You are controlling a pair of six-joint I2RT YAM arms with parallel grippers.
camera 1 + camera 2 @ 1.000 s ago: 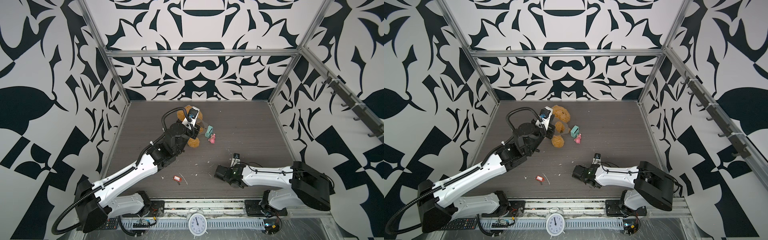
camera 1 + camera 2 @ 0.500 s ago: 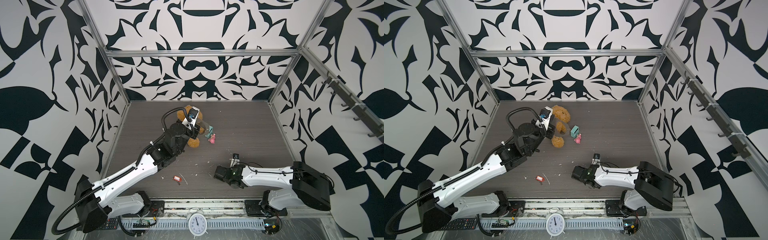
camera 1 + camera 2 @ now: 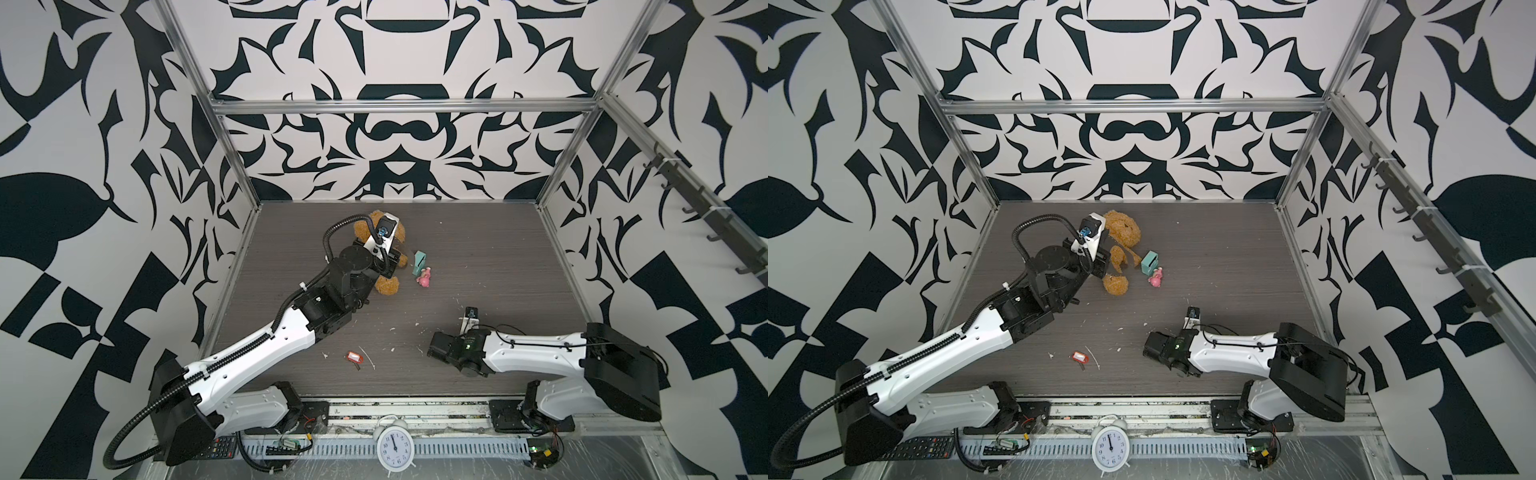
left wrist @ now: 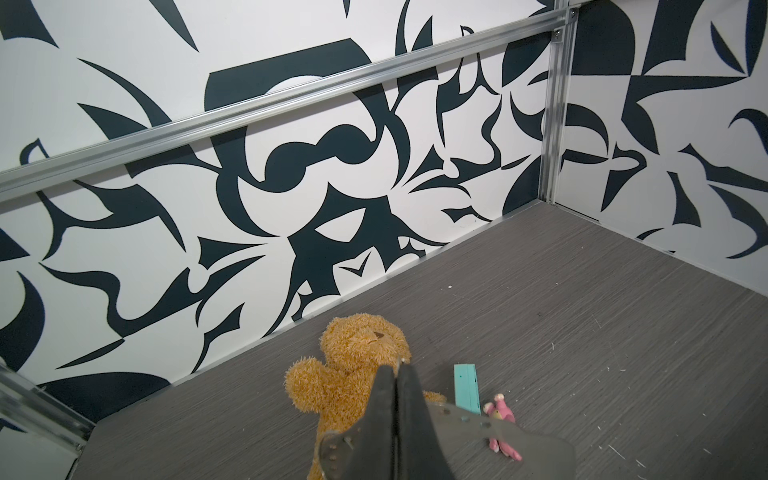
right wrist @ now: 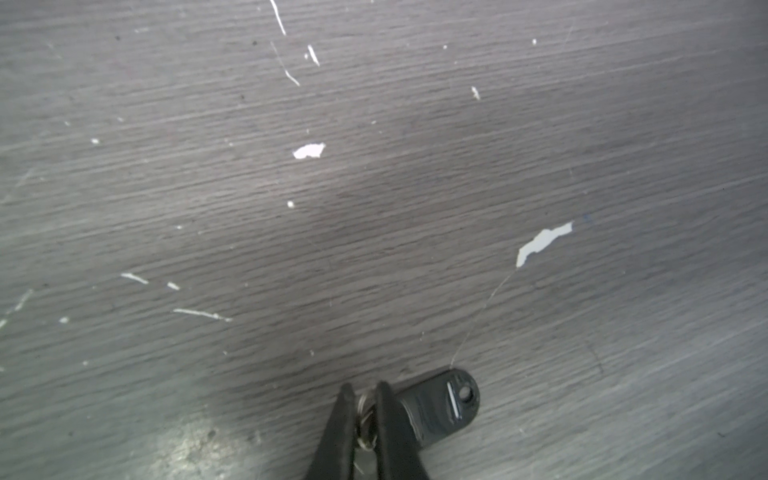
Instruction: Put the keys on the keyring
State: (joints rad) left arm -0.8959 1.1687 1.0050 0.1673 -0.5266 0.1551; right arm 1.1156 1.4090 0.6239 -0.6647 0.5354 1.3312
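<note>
My left gripper (image 4: pixel 398 370) is shut on a grey strap (image 4: pixel 490 428) with dotted edges, held up above the teddy bear. A glint of silver, likely the keyring (image 4: pixel 401 360), shows at the jaw tips. My right gripper (image 5: pixel 365 390) is low over the floor, its jaws pinched on a small silver ring (image 5: pixel 366 419) attached to the black fob (image 5: pixel 444 405), which lies flat. In both top views the fob is hidden under that gripper (image 3: pixel 434 353). The red tag (image 3: pixel 354 356) (image 3: pixel 1079 356) lies loose on the floor near the front, between the arms.
A brown teddy bear (image 3: pixel 386 284), a teal box (image 3: pixel 419 264) and a pink figure (image 3: pixel 424 282) lie by the left gripper. White flecks (image 5: pixel 309 150) dot the floor. An alarm clock (image 3: pixel 394 446) and a black remote (image 3: pixel 921 446) sit on the front rail.
The right gripper has stayed in place and its jaws have narrowed onto the fob's ring. The left arm has not moved.
</note>
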